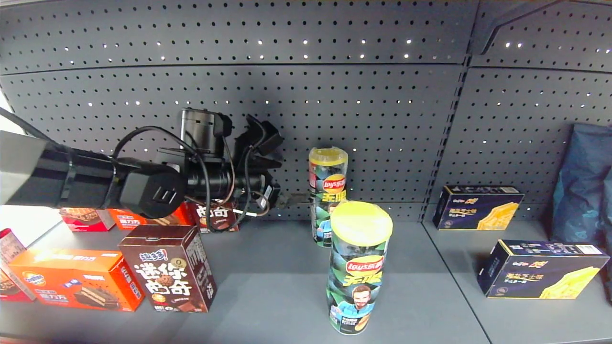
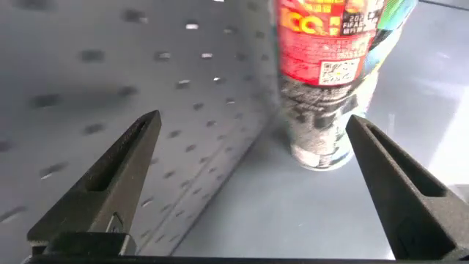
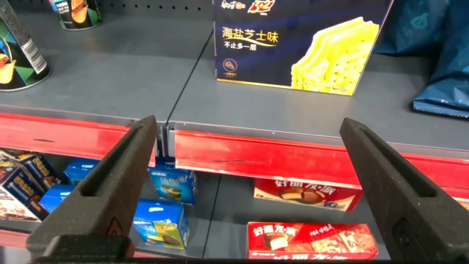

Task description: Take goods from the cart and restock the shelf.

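Observation:
Two tall chip cans with yellow lids stand on the grey shelf (image 1: 267, 286). The back can (image 1: 328, 191) is close to the pegboard and the front can (image 1: 358, 267) is nearer the shelf edge. My left gripper (image 1: 294, 200) is held level just left of the back can, open and holding nothing. In the left wrist view the back can (image 2: 330, 81) stands upright beyond the spread fingertips of the left gripper (image 2: 254, 121), apart from them. My right gripper (image 3: 248, 123) is open and empty in front of the shelf's red price rail (image 3: 256, 150).
A brown cookie box (image 1: 167, 274) and an orange cake box (image 1: 76, 279) stand at the left front. Two dark cracker boxes (image 1: 478, 208) (image 1: 540, 267) and a blue bag (image 1: 583, 181) are on the right. The shelf below holds boxed goods (image 3: 308, 238). Bare shelf lies between the cookie box and the cans.

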{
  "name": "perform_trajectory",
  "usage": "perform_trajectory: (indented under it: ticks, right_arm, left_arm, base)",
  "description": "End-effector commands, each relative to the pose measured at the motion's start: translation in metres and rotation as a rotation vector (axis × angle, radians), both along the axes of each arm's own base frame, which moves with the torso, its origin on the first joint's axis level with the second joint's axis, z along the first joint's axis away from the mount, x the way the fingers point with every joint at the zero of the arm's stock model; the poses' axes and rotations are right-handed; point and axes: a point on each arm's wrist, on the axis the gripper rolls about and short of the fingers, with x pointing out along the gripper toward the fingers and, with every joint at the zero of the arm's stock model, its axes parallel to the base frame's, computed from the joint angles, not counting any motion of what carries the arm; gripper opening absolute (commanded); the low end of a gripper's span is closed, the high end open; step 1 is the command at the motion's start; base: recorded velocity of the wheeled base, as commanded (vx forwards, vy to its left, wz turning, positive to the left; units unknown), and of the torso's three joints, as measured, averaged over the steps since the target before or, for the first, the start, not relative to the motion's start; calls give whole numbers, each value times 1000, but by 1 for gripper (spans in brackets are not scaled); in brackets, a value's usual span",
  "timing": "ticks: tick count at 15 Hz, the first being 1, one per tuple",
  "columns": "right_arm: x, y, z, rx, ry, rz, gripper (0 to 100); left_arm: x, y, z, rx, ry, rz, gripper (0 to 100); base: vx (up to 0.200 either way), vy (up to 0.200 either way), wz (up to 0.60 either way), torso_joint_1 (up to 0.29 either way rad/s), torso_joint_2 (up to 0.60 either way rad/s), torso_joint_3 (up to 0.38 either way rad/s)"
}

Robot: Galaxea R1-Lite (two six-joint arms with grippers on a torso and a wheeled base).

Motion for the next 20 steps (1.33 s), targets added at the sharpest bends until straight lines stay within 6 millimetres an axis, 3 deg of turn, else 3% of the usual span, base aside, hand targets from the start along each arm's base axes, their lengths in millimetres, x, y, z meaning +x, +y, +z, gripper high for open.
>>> perform_trajectory:
  ticks: [1,3,6,7,9,11,13,14,15,16,20]
  right_arm:
    - [0,0,0,0,0,1,100]
    - [0,0,0,0,0,1,100]
    - [0,0,0,0,0,1,100]
    - [0,0,0,0,0,1,100]
    - [0,0,0,0,2,1,100]
    - [0,0,0,0,0,1,100]
    - [0,0,0,0,2,1,100]
    - [0,0,0,0,2,1,100]
    - [0,0,0,-2,0,1,100]
    - [0,0,0,0,0,1,100]
    - [1,0,1,13,2,-17,100]
  left_arm:
    - [-18,6,27,-22,-57,31,100]
    - [-45,17,58,-80,-98,62,100]
    - [-92,29,88,-159,-139,63,100]
    - [-121,40,111,-194,-209,103,100]
    - [-161,57,124,-215,-278,142,100]
    - [-202,73,108,-208,-280,147,100]
    - [-231,84,91,-198,-278,177,100]
    - [-250,93,68,-179,-254,216,100]
    - [-254,94,65,-176,-251,222,100]
    - [-280,105,37,-162,-242,263,100]
    - [-315,122,-7,-133,-224,369,100]
  base:
    - [0,0,0,0,0,0]
    - [0,0,0,0,0,0]
    - [0,0,0,0,0,0]
    - [0,0,0,0,0,0]
    - [0,0,0,0,0,0]
    - [0,0,0,0,0,0]
    - [0,0,0,0,0,0]
    - [0,0,0,0,0,0]
    - [0,0,0,0,0,0]
    - [0,0,0,0,0,0]
    - [0,0,0,0,0,0]
